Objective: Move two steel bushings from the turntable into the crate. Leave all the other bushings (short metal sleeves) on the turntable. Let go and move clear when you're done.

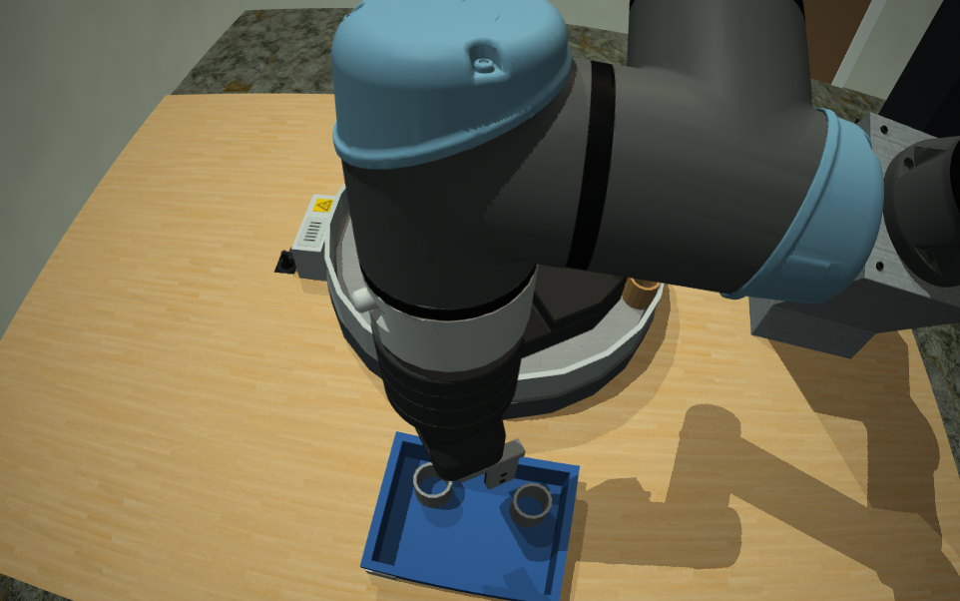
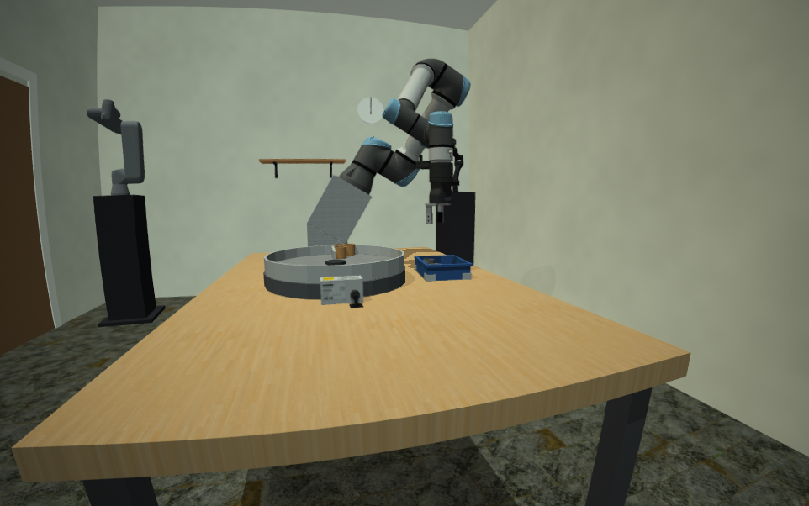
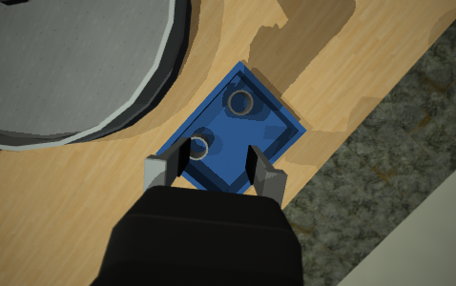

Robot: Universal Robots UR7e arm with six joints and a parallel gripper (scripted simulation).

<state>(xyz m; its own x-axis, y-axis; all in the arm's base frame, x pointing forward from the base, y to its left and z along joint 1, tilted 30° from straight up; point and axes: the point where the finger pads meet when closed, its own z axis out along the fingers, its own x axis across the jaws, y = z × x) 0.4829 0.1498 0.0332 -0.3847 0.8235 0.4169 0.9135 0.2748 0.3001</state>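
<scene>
The blue crate (image 1: 460, 556) (image 2: 447, 271) (image 3: 234, 133) holds two steel bushings, both upright on its floor. One bushing (image 1: 431, 500) (image 3: 207, 149) is at the left in the top view, the other bushing (image 1: 531, 517) (image 3: 251, 103) at the right. My gripper (image 2: 434, 222) (image 3: 218, 153) is open and empty, high above the crate. The turntable (image 1: 566, 388) (image 2: 298, 274) (image 3: 86, 71) stands beside the crate. A copper-coloured bushing (image 1: 639, 295) shows near its rim, and the exterior view shows copper-coloured bushings (image 2: 341, 252) there. The arm hides much of the turntable in the top view.
A dark block (image 1: 577, 300) above the turntable is part of my arm. A flat black piece (image 2: 335, 261) shows on the turntable in the exterior view. A grey control box (image 1: 308, 232) (image 2: 334, 292) with a black knob (image 1: 285, 261) (image 2: 355, 297) is at the turntable's side. The turntable's wall stands up between crate and turntable surface.
</scene>
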